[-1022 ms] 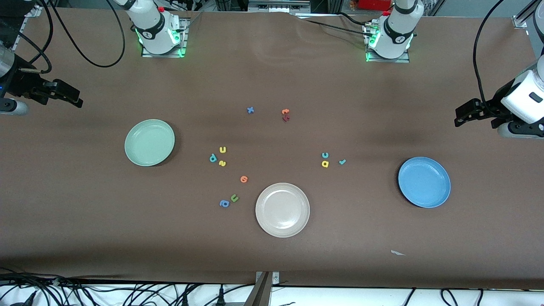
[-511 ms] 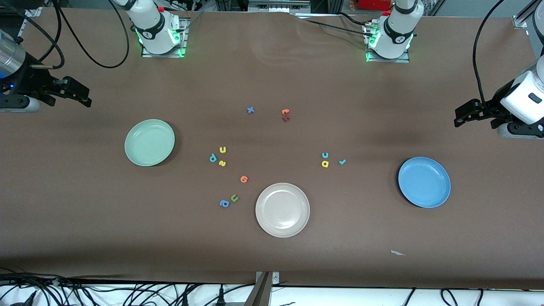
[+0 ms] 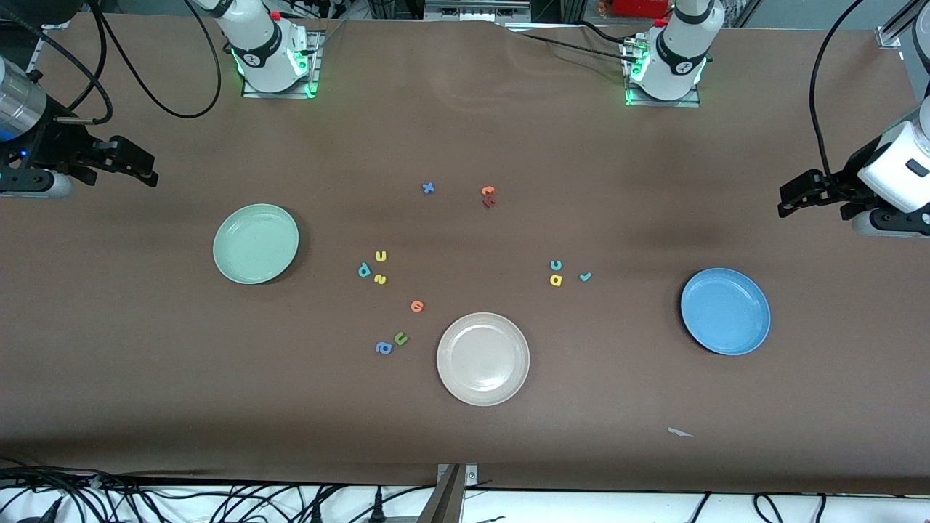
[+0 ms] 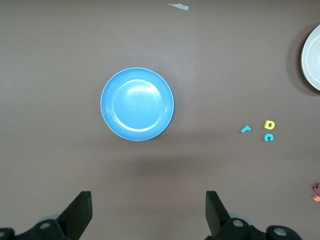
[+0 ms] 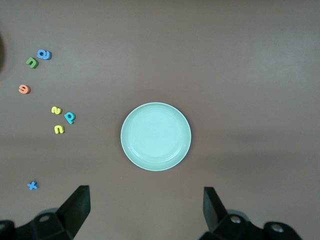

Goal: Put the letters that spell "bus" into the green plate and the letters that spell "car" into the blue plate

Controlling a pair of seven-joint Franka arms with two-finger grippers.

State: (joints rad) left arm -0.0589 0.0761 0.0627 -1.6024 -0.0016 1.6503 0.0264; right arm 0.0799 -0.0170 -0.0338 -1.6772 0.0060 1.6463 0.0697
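Note:
The green plate (image 3: 256, 244) (image 5: 155, 136) lies toward the right arm's end of the table. Beside it sit the teal "b" (image 3: 364, 270) (image 5: 69, 117), yellow "u" (image 3: 381, 256) (image 5: 59, 129) and yellow "s" (image 3: 380, 279) (image 5: 56, 110). The blue plate (image 3: 725, 311) (image 4: 137, 104) lies toward the left arm's end, with the teal "c" (image 3: 556, 265) (image 4: 268, 137), yellow "a" (image 3: 556, 280) (image 4: 269, 124) and teal "r" (image 3: 585, 277) (image 4: 245, 129) close together beside it. My right gripper (image 3: 142, 165) (image 5: 145, 207) hangs open over bare table by the green plate. My left gripper (image 3: 788, 200) (image 4: 149, 210) hangs open over bare table by the blue plate.
A beige-white plate (image 3: 483, 358) sits mid-table, nearest the front camera. Loose letters: an orange one (image 3: 417, 306), a green "u" (image 3: 400, 338), a blue "a" (image 3: 383, 348), a blue "x" (image 3: 428, 188), and an orange (image 3: 487, 191) and red (image 3: 489, 203) pair. A paper scrap (image 3: 679, 432) lies near the front edge.
My right gripper has shifted a little toward the middle of the table. The left arm has barely moved. No letter or plate has moved.

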